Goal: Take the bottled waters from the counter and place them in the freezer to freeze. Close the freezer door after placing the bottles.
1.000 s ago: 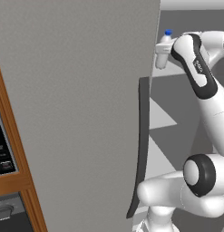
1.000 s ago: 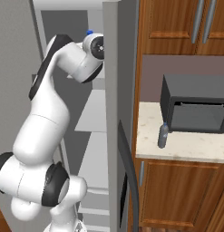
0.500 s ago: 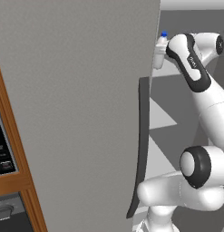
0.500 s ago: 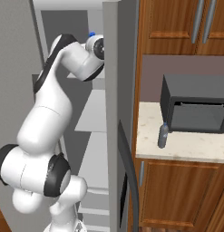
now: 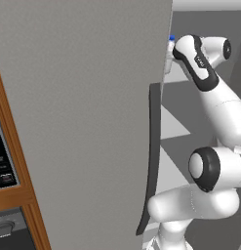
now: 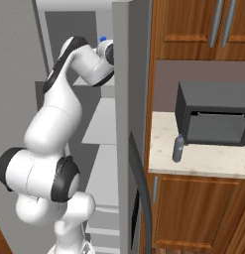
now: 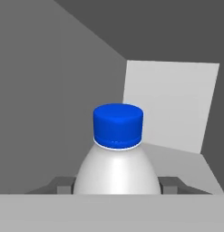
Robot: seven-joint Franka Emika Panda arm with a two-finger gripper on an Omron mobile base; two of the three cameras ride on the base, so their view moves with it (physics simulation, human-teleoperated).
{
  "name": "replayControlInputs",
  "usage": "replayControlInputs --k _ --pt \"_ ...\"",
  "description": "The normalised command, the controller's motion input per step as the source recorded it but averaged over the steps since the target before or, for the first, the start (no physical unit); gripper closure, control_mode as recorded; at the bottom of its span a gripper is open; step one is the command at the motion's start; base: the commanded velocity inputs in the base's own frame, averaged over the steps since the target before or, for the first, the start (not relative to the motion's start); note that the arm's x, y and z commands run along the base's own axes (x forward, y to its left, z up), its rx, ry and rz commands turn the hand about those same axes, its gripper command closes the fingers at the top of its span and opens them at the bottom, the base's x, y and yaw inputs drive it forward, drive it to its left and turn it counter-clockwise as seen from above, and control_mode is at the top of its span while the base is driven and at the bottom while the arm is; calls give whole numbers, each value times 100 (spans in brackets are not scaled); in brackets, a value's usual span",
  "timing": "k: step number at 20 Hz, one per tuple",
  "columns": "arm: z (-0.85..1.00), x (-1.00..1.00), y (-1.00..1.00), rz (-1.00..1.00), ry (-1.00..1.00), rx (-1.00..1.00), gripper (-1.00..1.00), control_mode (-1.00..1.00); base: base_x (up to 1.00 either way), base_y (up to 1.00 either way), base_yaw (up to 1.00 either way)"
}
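Note:
My gripper is shut on the whitish-clear bottled water, whose blue cap points away from the hand. A dark finger shows on each side of the bottle. The arm reaches high into the freezer, and the bottle's cap peeks out beside the wrist. In the left base view the bottle shows at the door's edge. The smoky grey bottled water stands upright on the counter. The freezer door stands open, edge-on, to the right of the arm.
The plain grey door with its dark handle stands close on the arm's left. A dark microwave sits on the counter behind the grey bottle. Pale shelves run below the hand. Wooden cabinets hang above.
The arm has pushed the held bottle a little further into the freezer, and the upper arm has swung in with it. The grey bottle and the doors have not moved.

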Motion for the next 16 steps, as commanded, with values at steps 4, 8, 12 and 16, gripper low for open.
replayControlInputs --k 4,8,12,16 --pt "-11 34 0 1 0 0 100 -100 0 0 0" --pt "-13 38 0 1 0 0 100 -100 0 0 0" --pt "-14 29 0 2 0 0 100 -100 0 0 0" --pt "-18 26 0 3 0 0 100 -100 0 0 0"
